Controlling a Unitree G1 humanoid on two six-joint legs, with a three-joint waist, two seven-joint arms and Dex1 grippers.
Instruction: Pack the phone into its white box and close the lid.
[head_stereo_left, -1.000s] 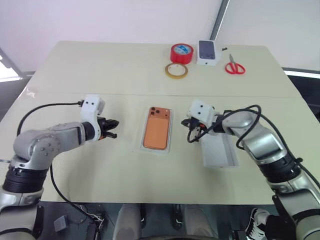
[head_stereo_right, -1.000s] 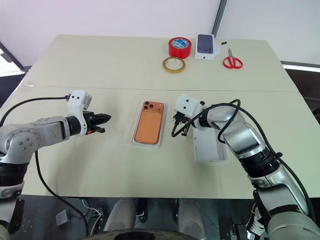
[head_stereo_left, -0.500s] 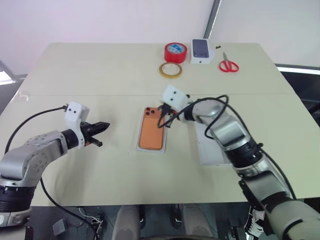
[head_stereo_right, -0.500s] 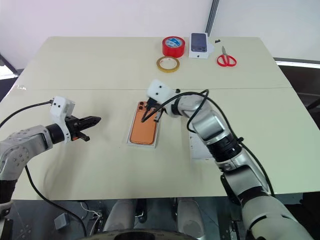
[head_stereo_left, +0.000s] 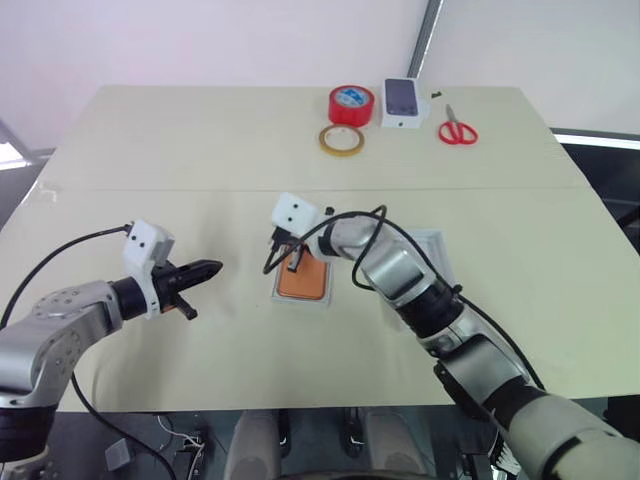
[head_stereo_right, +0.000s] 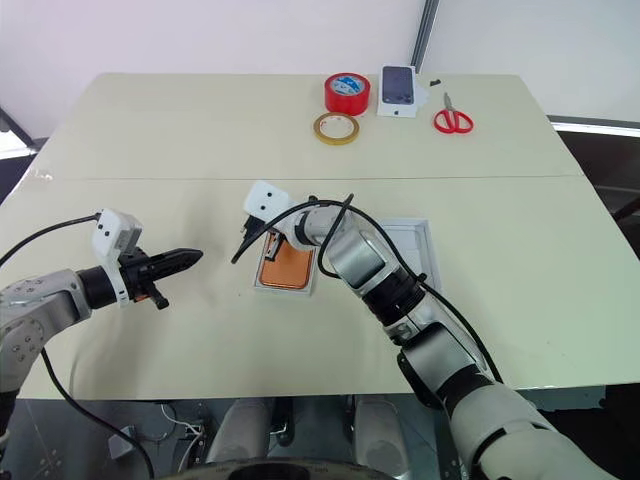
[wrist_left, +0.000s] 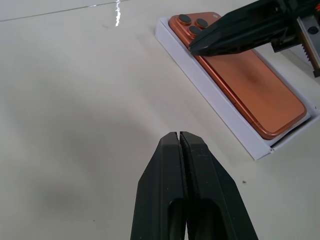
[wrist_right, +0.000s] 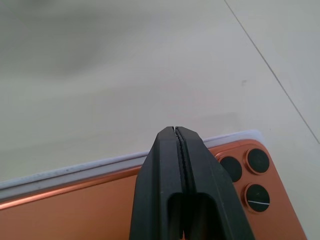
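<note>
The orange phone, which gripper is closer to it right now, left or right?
Right. The right gripper is shut, over the phone near its lenses; the left gripper, also shut, sits off to the phone's left above bare table.

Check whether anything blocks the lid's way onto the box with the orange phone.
The right pincer, shut, hovers over the flat orange smartphone in the shallow white cardboard box base, and its arm crosses between it and the white rectangular lid. Nothing else intervenes.

Right hand fingers pressed together, no gap, nothing held. Tips sit over the orange phone near its edge, close to the three dark lenses. Phone lies in the white box, thin wall showing alongside. Beige bench beyond.
</note>
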